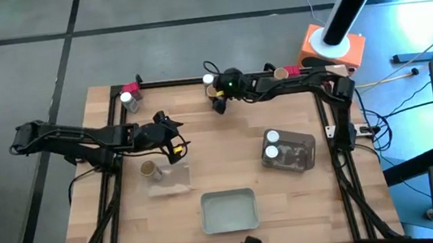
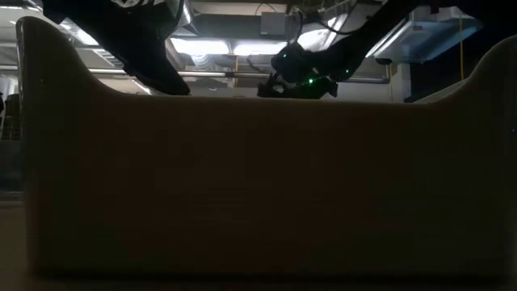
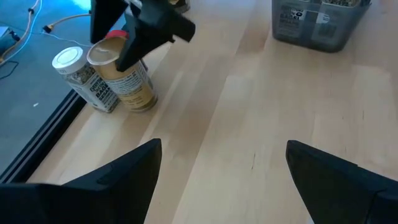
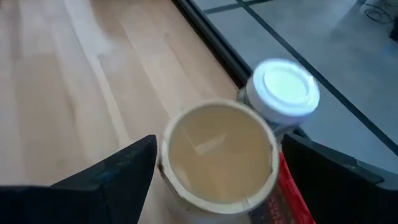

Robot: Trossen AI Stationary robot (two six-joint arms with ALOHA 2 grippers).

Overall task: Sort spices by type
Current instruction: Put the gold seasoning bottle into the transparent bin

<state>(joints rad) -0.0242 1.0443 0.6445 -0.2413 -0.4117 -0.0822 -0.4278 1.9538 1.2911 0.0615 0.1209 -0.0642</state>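
At the near edge of the counter (image 1: 226, 133) sits a shallow pale green tray (image 1: 228, 211). Just beyond it to my left a clear tray (image 1: 176, 183) holds one tan cork-coloured cylinder (image 1: 150, 170), upright. Off to my right a grey tray (image 1: 302, 154) holds two clear jars with white lids (image 1: 271, 145) side by side. My left hand (image 1: 177, 138) hovers just past the clear tray, fingers (image 3: 112, 180) spread wide with only bare wood between them, holding nothing. Farther on, near the middle of the far edge, my right hand (image 4: 217, 186) is over a second cork cylinder (image 4: 217, 155), which stands upright with a smooth tan top. My fingers are wide apart and straddle it, one close on each side; I cannot tell whether they touch it. A white-lidded jar (image 4: 285, 87) stands right beside that cylinder on its far side, and a red-pink packet (image 4: 291, 196) shows at its base. At the far left corner another white-lidded jar (image 1: 128, 100) stands by a red packet (image 1: 129, 88). At the far right a third cork cylinder (image 1: 280, 72) stands beside one more red packet (image 1: 293, 70).
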